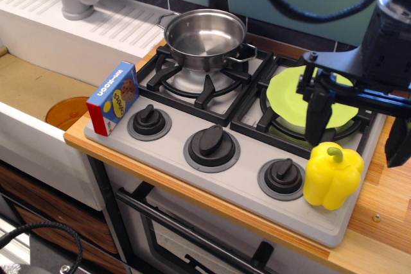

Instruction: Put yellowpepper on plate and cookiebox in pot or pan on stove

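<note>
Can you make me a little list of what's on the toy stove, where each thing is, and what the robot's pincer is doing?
yellowpepper: upright on the stove's front right corner, beside the right knob
plate: on the right burner, nothing on it
pot: on the back left burner, nothing in it
cookiebox: standing at the stove's left edge
stove: three knobs along the front
pincer: open, one finger over the plate, above the pepper, holding nothing
</note>
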Robot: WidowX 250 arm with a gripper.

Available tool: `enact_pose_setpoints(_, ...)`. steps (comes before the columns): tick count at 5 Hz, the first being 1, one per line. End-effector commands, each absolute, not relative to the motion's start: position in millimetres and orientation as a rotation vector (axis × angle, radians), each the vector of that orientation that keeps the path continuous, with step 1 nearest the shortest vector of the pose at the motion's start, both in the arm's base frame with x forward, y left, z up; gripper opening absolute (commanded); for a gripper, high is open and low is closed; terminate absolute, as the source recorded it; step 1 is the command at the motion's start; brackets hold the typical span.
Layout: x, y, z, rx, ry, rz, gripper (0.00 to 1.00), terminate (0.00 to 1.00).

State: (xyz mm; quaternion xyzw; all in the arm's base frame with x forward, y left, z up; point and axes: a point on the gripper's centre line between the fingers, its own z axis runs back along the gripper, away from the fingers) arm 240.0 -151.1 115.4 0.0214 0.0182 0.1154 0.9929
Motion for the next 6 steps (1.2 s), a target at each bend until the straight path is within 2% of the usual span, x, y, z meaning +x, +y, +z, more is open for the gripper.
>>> enact_pose_setpoints(1, 251, -153, 105, -0.002, -0.03, 0.221, 1.0, 0.0)
enact_pose_setpoints(2, 254, -151, 99, -0.013, -0.055, 0.21, 1.0, 0.0)
enact_pose_setpoints(6, 258, -147, 73, -0.044, -0.252, 0.176, 1.0, 0.0)
